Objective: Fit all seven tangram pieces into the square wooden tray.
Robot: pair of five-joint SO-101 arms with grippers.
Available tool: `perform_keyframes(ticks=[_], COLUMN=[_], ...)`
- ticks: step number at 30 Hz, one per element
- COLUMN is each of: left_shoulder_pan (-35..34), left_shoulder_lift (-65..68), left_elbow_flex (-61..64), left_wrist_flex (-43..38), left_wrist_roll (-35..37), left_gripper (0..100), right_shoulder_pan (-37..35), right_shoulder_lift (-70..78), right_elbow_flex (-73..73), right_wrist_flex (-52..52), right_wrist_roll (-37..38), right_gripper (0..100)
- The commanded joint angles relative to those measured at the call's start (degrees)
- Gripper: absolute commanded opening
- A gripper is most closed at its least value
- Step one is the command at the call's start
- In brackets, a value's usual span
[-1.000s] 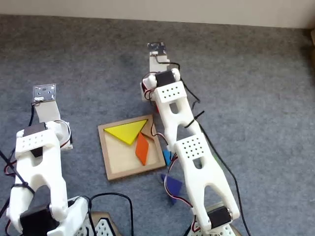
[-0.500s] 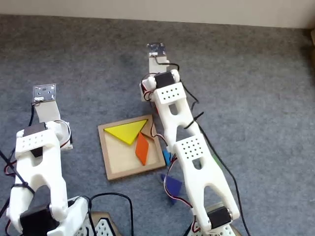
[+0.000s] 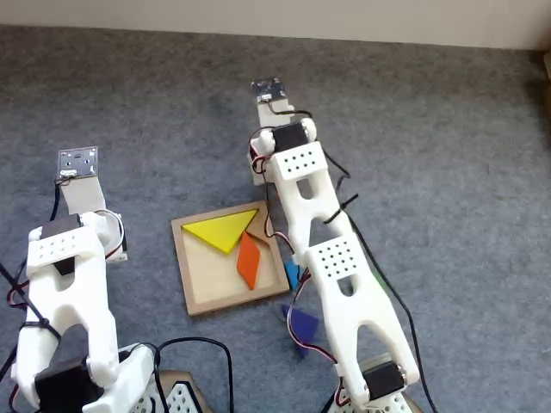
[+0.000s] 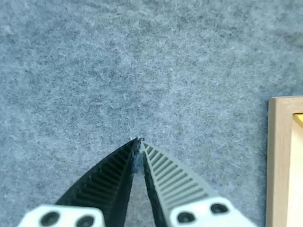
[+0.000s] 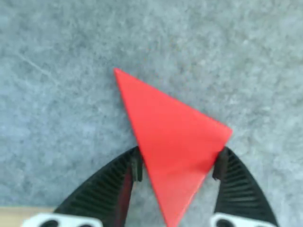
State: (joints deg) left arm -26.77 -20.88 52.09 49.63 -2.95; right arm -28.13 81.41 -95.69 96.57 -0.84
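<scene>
Right gripper (image 5: 177, 166) part open around the red triangle (image 5: 170, 132), just beyond the wooden tray (image 3: 191, 303) far corner; left gripper (image 4: 138, 146) closed empty, farther off

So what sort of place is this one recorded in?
Probably a lab or hobby robot bench: a white left arm and right arm stand on grey felt-like cloth, beside a square wooden tray holding a yellow triangle. The right gripper is part open around a red triangle.
</scene>
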Motion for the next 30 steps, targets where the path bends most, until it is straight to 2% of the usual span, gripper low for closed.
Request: perform_keyframes(ticks=[1,14,23,30], left_shoulder_pan=[-0.75,-0.75,-0.75,-0.75], left_shoulder_lift=[-0.13,-0.13,-0.13,-0.13], left_elbow_flex=[-0.13,-0.13,-0.13,-0.13], left_wrist_flex=[-0.53,-0.53,-0.62,-0.62], left_wrist_roll=[-0.62,-0.62,-0.62,-0.62], left_gripper=[1,1,1,1], right_shoulder_pan=[-2.51,-2.24,-2.51,-3.03], right_shoulder_lift=[-5.85,-7.16,-7.08,-6.55], right_elbow_flex=[-6.37,-6.37,-6.37,-6.37], right_wrist_flex=[4.35,4.18,-7.60,-12.44], right_wrist_roll=[0.53,0.26,0.09,0.09], right_gripper=[20.6,21.0,21.0,21.0])
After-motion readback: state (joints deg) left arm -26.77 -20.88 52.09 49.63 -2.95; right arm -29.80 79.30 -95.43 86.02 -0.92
